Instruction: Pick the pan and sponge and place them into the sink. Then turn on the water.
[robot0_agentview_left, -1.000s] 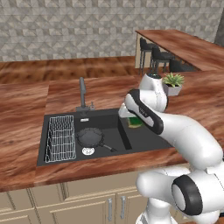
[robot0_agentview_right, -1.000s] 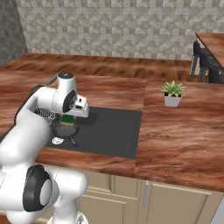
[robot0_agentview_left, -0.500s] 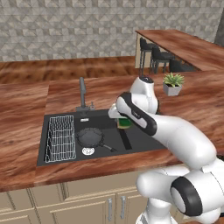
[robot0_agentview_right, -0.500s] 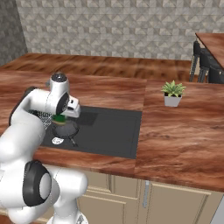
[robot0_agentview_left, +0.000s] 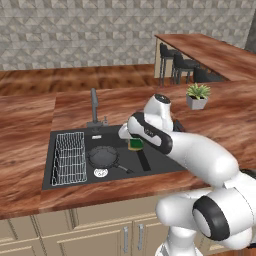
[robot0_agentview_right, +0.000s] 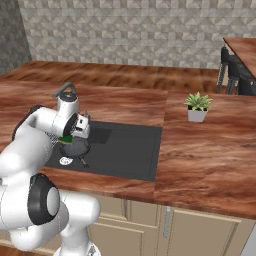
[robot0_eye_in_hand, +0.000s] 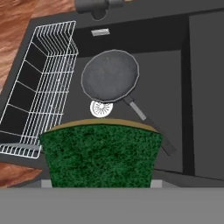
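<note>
Gripping the sponge (robot0_eye_in_hand: 101, 154), the gripper (robot0_agentview_left: 134, 142) is seen poised above the sink (robot0_agentview_left: 160, 167), jaws part-way closed on the little block, its green face turned toward the hand camera with a sliver of yellow along the upper edge. From the left base view the sponge (robot0_agentview_left: 135, 144) is seen tucked under the hand over the right part of the basin; from the right base view it is glimpsed as a green patch at the gripper (robot0_agentview_right: 68, 140). It is held off the sink floor, not yet released.

Just beyond the sponge, down in the basin, the pan (robot0_eye_in_hand: 110, 75) is found lying flat, handle trailing toward the basin's right wall, the silver drain (robot0_eye_in_hand: 101, 108) just beside its rim. So the first job is judged done: pan in the sink.

Left of the pan the wire rack (robot0_eye_in_hand: 40, 83) is seen standing in the sink's left part. Farther back the faucet (robot0_agentview_left: 93, 106) is seen at the rear edge, and no blue stream is seen under it.

Score so far, as judged: pan placed, sponge carried over but still to be dropped, water still to be turned on. Roughly half is reckoned complete.
</note>
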